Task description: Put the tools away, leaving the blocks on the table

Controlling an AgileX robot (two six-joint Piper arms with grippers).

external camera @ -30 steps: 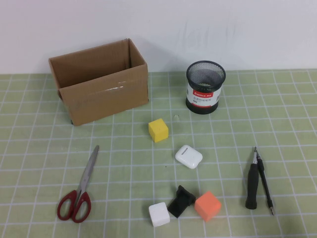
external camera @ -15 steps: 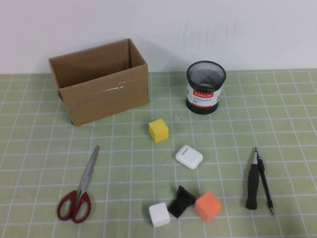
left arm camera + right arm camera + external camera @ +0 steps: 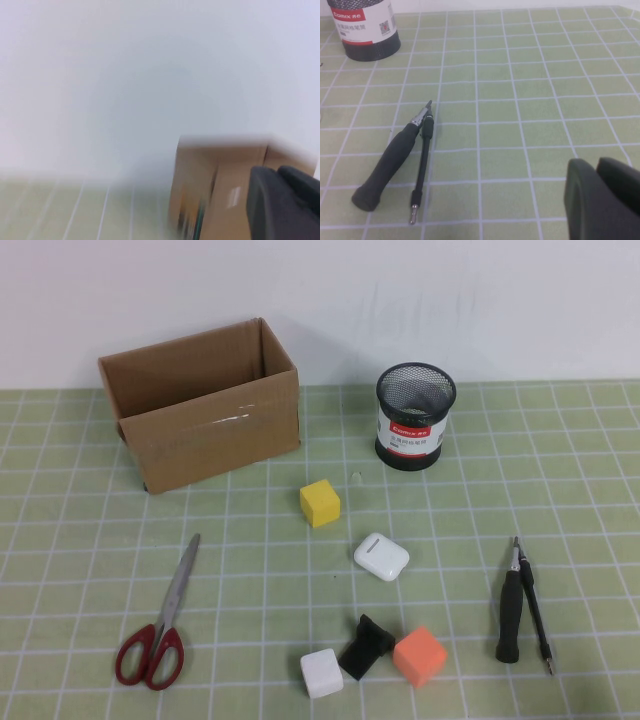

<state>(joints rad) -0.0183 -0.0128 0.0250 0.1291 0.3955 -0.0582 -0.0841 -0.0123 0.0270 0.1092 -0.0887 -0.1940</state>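
Observation:
Red-handled scissors (image 3: 160, 625) lie at the front left of the green grid table (image 3: 80, 540). A black-handled screwdriver (image 3: 511, 612) and a thin dark pointed tool (image 3: 536, 615) lie side by side at the front right. The yellow block (image 3: 320, 503) sits mid-table, with the white block (image 3: 321, 673) and orange block (image 3: 419, 656) near the front edge. Neither arm shows in the high view. My right gripper (image 3: 597, 162) is shut and empty, hovering short of the screwdriver (image 3: 390, 162) and pointed tool (image 3: 422, 165). My left gripper (image 3: 277, 171) is shut, facing the cardboard box (image 3: 220, 185).
An open cardboard box (image 3: 200, 420) stands at the back left and a black mesh pen holder (image 3: 415, 417) at the back centre-right. A rounded white case (image 3: 381, 556) and a small black angular object (image 3: 365, 645) lie among the blocks.

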